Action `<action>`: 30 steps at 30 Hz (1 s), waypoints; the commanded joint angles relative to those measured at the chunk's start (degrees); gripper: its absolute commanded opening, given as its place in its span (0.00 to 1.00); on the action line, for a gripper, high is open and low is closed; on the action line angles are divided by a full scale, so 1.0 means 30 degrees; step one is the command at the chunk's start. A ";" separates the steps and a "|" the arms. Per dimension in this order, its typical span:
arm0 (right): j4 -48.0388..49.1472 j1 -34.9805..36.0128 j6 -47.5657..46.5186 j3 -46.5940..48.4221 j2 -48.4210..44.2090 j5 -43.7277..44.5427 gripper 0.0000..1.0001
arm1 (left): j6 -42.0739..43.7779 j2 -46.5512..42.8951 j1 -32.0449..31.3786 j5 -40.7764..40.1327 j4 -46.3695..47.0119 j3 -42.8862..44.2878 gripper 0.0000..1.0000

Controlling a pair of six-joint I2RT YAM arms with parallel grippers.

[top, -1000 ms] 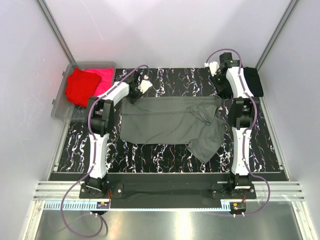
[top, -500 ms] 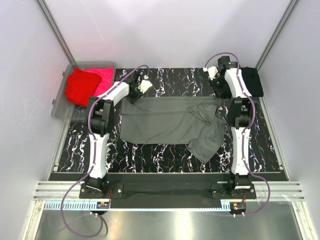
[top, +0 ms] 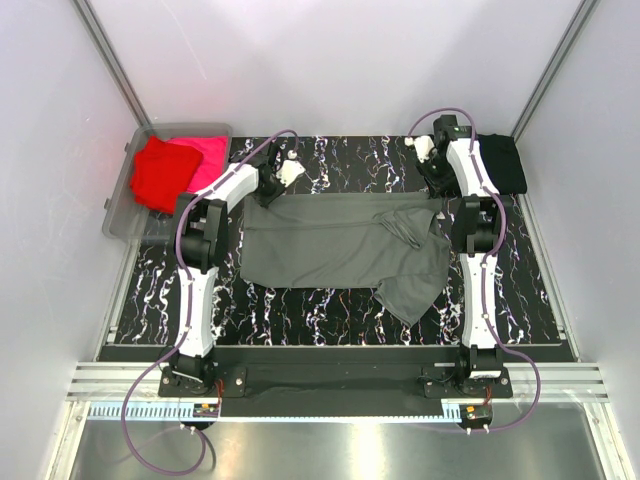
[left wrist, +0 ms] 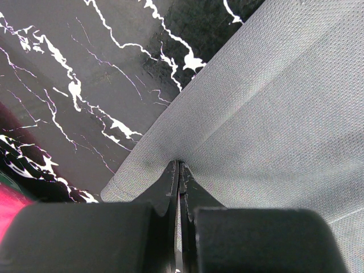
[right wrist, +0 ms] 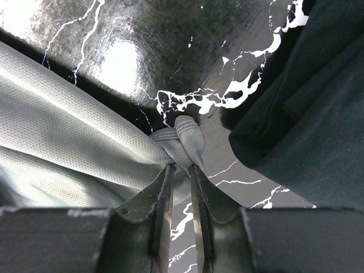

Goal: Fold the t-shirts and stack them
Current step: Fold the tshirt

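T-shirts x4: grey tee [top: 330, 250], black tee [top: 506, 165], red tee [top: 158, 176], pink tee [top: 208, 160].

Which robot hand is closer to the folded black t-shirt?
Right. The right gripper pinches a corner of the spread dark grey cloth t-shirt just beside the folded black cloth t-shirt. The left gripper holds the grey shirt's opposite corner, far across the table.

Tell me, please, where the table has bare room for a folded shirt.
Free: the near table strip between the grey shirt and the arm bases, and the far strip beyond that shirt. Crowded: the bin at far left, the black shirt at far right.
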 commanded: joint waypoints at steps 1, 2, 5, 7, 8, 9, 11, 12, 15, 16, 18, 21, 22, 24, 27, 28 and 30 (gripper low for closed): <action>0.0300 0.0212 -0.0178 0.0983 0.0165 0.0275 0.25 | -0.0125 0.0470 -0.0154 -0.0010 -0.0212 0.0000 0.00; 0.0330 0.0183 -0.0148 0.1072 0.0253 0.0334 0.25 | -0.0096 0.0470 -0.0154 -0.0068 -0.0212 0.0029 0.00; 0.0417 0.0183 -0.0148 0.1131 0.0517 0.0858 0.26 | -0.0096 0.0499 -0.0184 -0.0069 -0.0212 0.0001 0.00; 0.0768 0.0183 -0.0003 0.1131 0.0751 0.1589 0.26 | -0.0066 0.0499 -0.0213 -0.0069 -0.0212 0.0000 0.00; 0.0914 0.0125 0.0085 0.1131 0.0781 0.2232 0.27 | -0.0066 0.0499 -0.0213 -0.0069 -0.0212 0.0000 0.00; 0.1061 0.0095 0.0144 0.1160 0.0897 0.2441 0.26 | -0.0066 0.0499 -0.0213 -0.0069 -0.0212 0.0000 0.00; 0.1150 -0.0022 0.0290 0.1131 0.0927 0.3201 0.27 | -0.0066 0.0499 -0.0213 -0.0127 -0.0212 0.0001 0.00; 0.1121 -0.0109 0.0436 0.1073 0.0811 0.3292 0.26 | -0.0095 0.0499 -0.0184 -0.0127 -0.0212 0.0058 0.00; 0.1092 -0.0461 0.0846 0.0547 0.0257 0.3031 0.26 | -0.0154 0.0557 -0.0184 -0.0707 -0.0067 0.0059 0.00; 0.1092 -0.0491 0.0964 0.0371 0.0022 0.2913 0.26 | -0.0067 0.0558 -0.0155 -0.1003 -0.0007 0.0030 0.00; 0.1092 -0.0491 0.1257 -0.0098 -0.0563 0.2591 0.27 | 0.0022 0.0587 -0.0038 -0.1036 0.0022 -0.0029 0.00; 0.1179 -0.1013 0.1900 -0.0188 -0.1237 0.1947 0.27 | -0.0037 0.0558 -0.0008 -0.0977 0.0080 0.0000 0.00; 0.1150 -0.1076 0.2077 -0.0100 -0.1356 0.1829 0.28 | -0.0037 0.0587 -0.0008 -0.0919 0.0052 0.0029 0.00; 0.1121 -0.1135 0.2486 -0.0011 -0.1765 0.1332 0.29 | -0.0066 0.0558 -0.0008 -0.0889 0.0052 0.0233 0.00; 0.1121 -0.1136 0.2722 -0.0216 -0.2293 0.1272 0.29 | -0.0096 0.0325 -0.0008 -0.0830 0.0139 0.0613 0.00; 0.1121 -0.1136 0.2752 -0.0217 -0.2411 0.1272 0.28 | -0.0096 0.0236 -0.0008 -0.0946 0.0198 0.0732 0.00; 0.1121 -0.1165 0.2753 -0.0188 -0.2791 0.1272 0.29 | -0.0008 0.0061 -0.0008 -0.1093 0.0315 0.1025 0.00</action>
